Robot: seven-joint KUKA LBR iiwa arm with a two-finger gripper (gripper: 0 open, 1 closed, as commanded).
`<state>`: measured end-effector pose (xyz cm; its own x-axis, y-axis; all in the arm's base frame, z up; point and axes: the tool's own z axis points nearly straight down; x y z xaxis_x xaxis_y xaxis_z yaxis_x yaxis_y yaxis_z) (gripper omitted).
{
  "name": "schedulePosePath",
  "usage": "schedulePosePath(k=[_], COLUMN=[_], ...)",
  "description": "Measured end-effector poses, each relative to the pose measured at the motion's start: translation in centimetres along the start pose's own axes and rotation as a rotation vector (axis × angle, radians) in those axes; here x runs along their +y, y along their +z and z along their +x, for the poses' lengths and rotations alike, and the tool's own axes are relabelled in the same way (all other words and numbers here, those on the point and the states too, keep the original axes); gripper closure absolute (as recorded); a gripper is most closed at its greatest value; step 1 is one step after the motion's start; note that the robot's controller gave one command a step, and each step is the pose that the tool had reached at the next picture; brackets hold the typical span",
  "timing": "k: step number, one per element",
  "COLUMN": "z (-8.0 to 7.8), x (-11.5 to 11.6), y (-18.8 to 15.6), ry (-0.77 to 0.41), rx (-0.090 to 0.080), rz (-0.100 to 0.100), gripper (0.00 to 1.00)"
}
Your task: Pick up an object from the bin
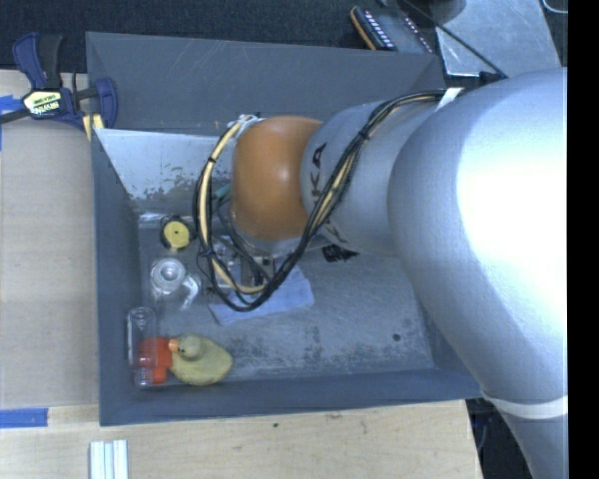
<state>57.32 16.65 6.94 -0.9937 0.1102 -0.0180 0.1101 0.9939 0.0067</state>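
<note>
Along the left of the grey metal bin (110, 267) lie a clear plastic tube (138, 332) with an orange piece inside, a clear cup (168, 275), a small yellow disc (176, 234) and a rounded yellow rubber duck (205, 362); just right of them, mid-floor, a pale blue sheet (280, 297) lies flat, with the hand (235, 272) low over its left edge, beneath the arm's glossy orange cover (270, 178). Whether the hand is apart or together cannot be told; the sheet looks light, thin and limp, probably best pinched at a free corner
</note>
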Motion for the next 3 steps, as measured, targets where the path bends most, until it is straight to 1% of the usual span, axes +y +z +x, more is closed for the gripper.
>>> schedulePosePath(k=[1,2,3], z=[1.30,1.28,1.28], x=[-0.01,-0.01,-0.01], y=[-0.18,-0.21,-0.21], ry=[-0.073,-0.072,-0.072], rx=[-0.007,-0.007,-0.007], rz=[-0.002,-0.003,-0.003], gripper=[0.00,1.00,1.00])
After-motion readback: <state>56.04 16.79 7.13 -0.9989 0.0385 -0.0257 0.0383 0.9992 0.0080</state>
